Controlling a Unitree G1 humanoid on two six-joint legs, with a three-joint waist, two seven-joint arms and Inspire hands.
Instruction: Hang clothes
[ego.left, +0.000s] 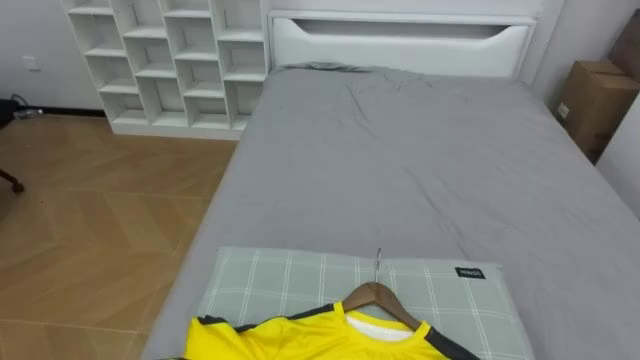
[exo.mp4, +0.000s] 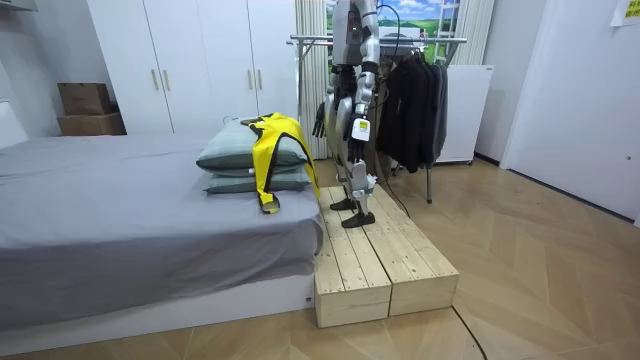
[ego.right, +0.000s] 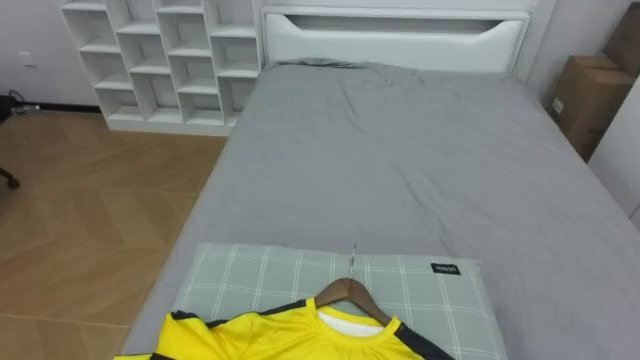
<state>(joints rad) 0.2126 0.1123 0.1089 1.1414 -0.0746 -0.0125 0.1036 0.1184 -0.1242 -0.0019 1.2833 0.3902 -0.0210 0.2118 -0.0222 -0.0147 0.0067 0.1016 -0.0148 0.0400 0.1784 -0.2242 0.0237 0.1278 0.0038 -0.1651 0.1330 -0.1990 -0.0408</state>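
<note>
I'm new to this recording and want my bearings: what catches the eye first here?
A bright yellow shirt on a wooden hanger lies on checked pillows at the foot of a grey bed. In the room view, the robot stands on a wooden platform between that bed and a rack of dark clothes.

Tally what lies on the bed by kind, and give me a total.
Yellow shirt: 1
Wooden hanger: 1
Pillows, stacked: 2
Total: 4
</note>
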